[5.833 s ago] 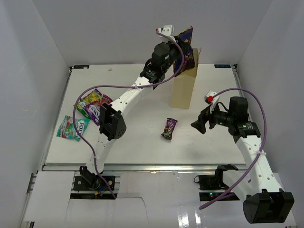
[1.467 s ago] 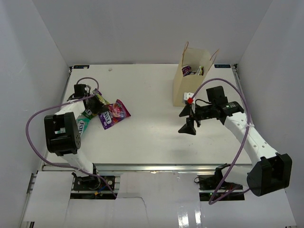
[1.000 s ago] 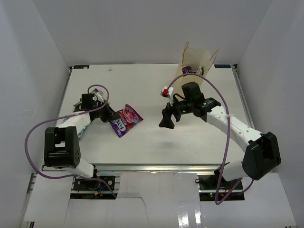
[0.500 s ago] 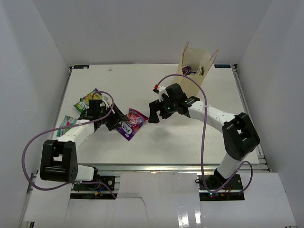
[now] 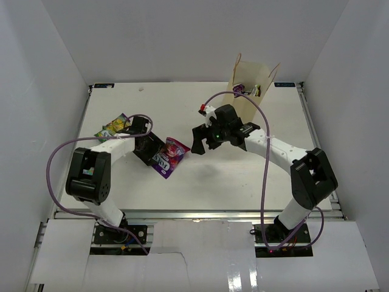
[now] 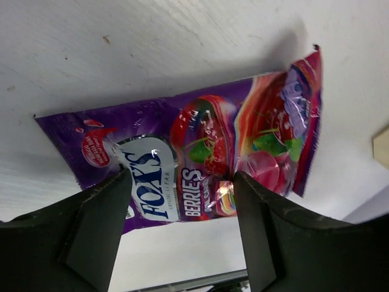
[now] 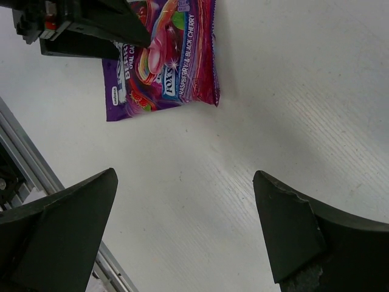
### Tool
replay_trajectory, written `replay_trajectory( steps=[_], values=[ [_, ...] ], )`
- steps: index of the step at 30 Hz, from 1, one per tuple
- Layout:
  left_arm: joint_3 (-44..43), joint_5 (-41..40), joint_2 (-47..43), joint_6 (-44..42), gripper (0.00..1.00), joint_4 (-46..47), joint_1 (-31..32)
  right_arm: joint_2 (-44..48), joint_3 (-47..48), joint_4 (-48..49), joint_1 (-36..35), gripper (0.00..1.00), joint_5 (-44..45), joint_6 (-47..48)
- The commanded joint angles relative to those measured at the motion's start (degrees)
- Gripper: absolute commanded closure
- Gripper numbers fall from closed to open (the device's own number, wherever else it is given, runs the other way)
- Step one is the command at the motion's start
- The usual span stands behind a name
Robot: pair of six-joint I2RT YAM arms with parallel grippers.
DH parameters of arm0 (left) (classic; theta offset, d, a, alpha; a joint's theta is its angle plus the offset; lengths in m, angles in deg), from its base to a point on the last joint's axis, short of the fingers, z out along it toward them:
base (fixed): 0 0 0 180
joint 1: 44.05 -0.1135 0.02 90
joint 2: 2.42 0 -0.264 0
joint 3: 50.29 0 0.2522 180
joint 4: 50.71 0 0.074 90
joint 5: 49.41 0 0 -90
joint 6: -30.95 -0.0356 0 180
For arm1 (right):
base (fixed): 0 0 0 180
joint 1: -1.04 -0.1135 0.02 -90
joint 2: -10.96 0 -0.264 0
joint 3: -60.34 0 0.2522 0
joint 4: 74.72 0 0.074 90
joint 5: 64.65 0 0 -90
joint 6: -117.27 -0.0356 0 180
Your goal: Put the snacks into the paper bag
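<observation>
Nearest the arm bases, the pink packet (image 5: 169, 156) lies flat on the desk (image 5: 243, 176), left of centre, and the coming move turns on it. In the top view its long axis runs on a slant, from its near end up toward the far right. The left gripper (image 5: 151, 156) sits at the packet's left side. In the left wrist view its fingers (image 6: 97, 231) stand wide apart with the packet's (image 6: 200, 146) edge dipping between them, nothing pinched, and the packet stretches across the gap rather than along it. A little farther on, the right gripper (image 5: 198, 139) hangs just beside the packet's far right corner, apart from it, jaws as wide as they go and empty. From the right wrist view the packet (image 7: 161, 61) lies ahead and to the left of the gripper's (image 7: 182, 234) gap, with the left gripper (image 7: 79, 24) at its far side. So the left arm is nearer the packet and the right arm nearer the bag. I judge that the right gripper should shift left and come down on that free corner. A yellow packet (image 5: 114, 126) lies farther left, well apart. At the far edge the bag (image 5: 246, 106) stands upright and open-mouthed, a purple packet (image 5: 239, 90) showing inside.
</observation>
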Motion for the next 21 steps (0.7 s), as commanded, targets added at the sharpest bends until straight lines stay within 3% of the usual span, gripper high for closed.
replay_trajectory(
  steps=[1, 4, 5, 7, 8, 10, 12, 13, 16, 21],
  values=[
    [-7.8, -7.2, 4.2, 6.7, 0.23, -10.3, 1.7, 2.6, 0.0, 2.2, 0.0, 0.02, 1.1, 0.4],
    [-9.1, -9.1, 8.1, 6.8, 0.31, -13.0, 2.6, 3.2, -0.7, 2.3, 0.0, 0.02, 1.3, 0.4],
    [-8.1, -8.8, 8.4, 6.8, 0.43, -12.9, 2.7, 3.3, -0.9, 2.3, 0.0, 0.02, 1.5, 0.4],
    [-7.2, -8.7, 8.8, 5.4, 0.55, -11.6, 2.9, 3.5, -1.4, 2.5, 0.0, 0.02, 1.3, 0.5],
    [-6.1, -7.5, 8.7, 4.5, 0.71, -10.7, 2.9, 3.4, -1.5, 2.5, 0.0, 0.02, 0.7, 0.7],
    [-5.6, -6.2, 8.9, 2.5, 0.82, -7.9, 2.9, 3.1, -1.4, 2.5, -0.1, 0.02, -1.0, 2.6],
    [-5.1, -3.4, 8.4, -1.1, 0.91, -5.9, 3.0, 2.7, -1.1, 1.4, 0.0, 0.02, -9.9, 6.7],
    [-4.7, -2.3, 6.9, -3.3, 0.93, -3.2, 3.0, 2.6, -0.2, 0.2, 0.0, 0.02, -17.5, 13.1],
    [-2.3, 1.9, 0.6, -7.2, 0.96, 4.9, 3.6, 2.1, 0.7, -1.1, 0.0, 0.02, -22.9, 15.2],
    [2.1, 8.3, -7.5, -10.6, 0.97, 13.1, 3.7, 0.7, 1.3, 2.0, -0.2, 0.02, -15.7, 3.4]
  ],
)
